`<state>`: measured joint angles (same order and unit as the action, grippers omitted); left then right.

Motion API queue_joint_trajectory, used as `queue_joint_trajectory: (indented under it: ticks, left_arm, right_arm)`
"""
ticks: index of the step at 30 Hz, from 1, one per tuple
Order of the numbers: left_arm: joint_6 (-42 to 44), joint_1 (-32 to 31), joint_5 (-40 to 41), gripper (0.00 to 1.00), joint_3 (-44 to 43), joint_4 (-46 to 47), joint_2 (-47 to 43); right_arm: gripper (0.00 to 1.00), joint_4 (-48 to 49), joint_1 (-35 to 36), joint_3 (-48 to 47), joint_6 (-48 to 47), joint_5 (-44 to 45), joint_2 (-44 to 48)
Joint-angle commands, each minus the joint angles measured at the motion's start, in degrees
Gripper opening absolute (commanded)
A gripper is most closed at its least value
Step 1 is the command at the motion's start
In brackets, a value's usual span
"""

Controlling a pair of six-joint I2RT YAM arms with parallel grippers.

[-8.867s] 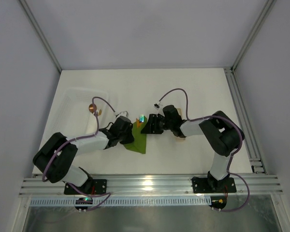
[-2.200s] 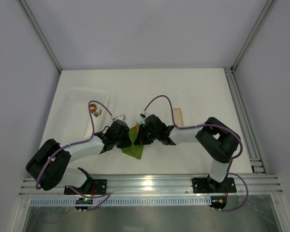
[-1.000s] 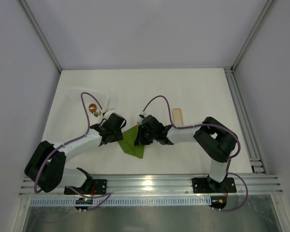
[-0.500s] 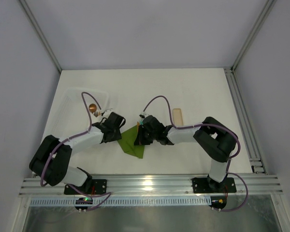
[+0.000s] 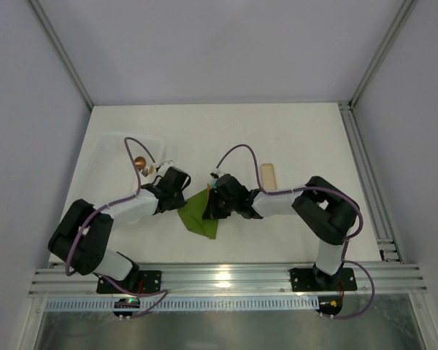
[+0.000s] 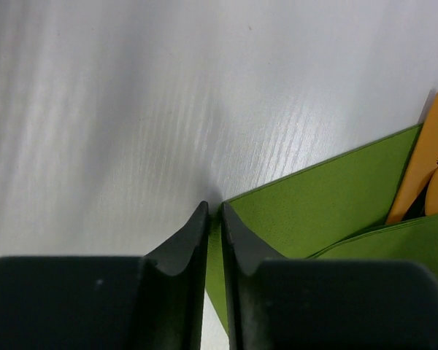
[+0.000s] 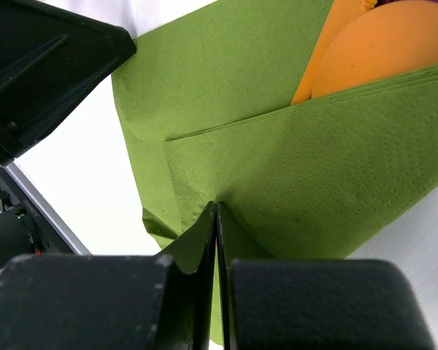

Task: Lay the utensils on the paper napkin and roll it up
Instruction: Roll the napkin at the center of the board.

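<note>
1. Rolling looks like the step in hand: the paper napkin (image 5: 197,215) is lying near the middle of the surface's near edge, folded over the utensils (image 7: 394,44), whose orange ends are poking out from under the flap.
2. The left claw (image 6: 213,208) is clenching at the napkin's outer corner. A sliver of green paper is showing in the slit between its fingers, so it appears to be grasping the sheet.
3. The right claw (image 7: 216,205) is pinching tight on a pucker of the folded layer, just beside the utensils.
4. Doing this well probably means pulling the corner low and taut across the bundle while the other claw is pinning the rods, since thin paper is liable to tear or slip out.
5. The white, faintly ribbed surface is also carrying a clear plastic tray (image 5: 106,149) near its left edge, with a copper-coloured round thing (image 5: 139,162) at the tray's inner side. A tan block (image 5: 268,175) is lying right of the middle.
6. Plain pale walls and aluminium frame posts (image 5: 58,55) are enclosing the surface, and a slotted rail (image 5: 226,277) is running along the near edge.
</note>
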<state>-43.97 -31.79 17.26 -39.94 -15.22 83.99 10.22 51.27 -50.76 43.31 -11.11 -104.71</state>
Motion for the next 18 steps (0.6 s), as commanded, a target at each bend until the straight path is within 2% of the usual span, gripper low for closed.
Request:
queue_joint_trajectory:
  ticks: [1,3,6,18]
  left_arm:
    - [-0.8,0.2,-0.8,0.11,1.1,0.6,0.0]
    - [-0.9,0.2,-1.1,0.04,1.4,0.5,-1.8]
    - [-1.2,0.2,-2.0,0.00,1.8,-0.2,-4.3]
    - [-3.9,-0.5,-14.4,0.00,6.3,4.2,-11.8]
  right_arm:
    - [0.03,-2.9,0.2,0.4,-2.1,1.5,0.3]
    - [0.04,-3.1,0.2,0.1,-2.3,1.7,0.3]
    - [0.04,-3.7,0.2,-0.4,-2.8,1.9,0.2]
    - [0.04,-5.8,0.2,-3.0,-4.2,1.1,0.2]
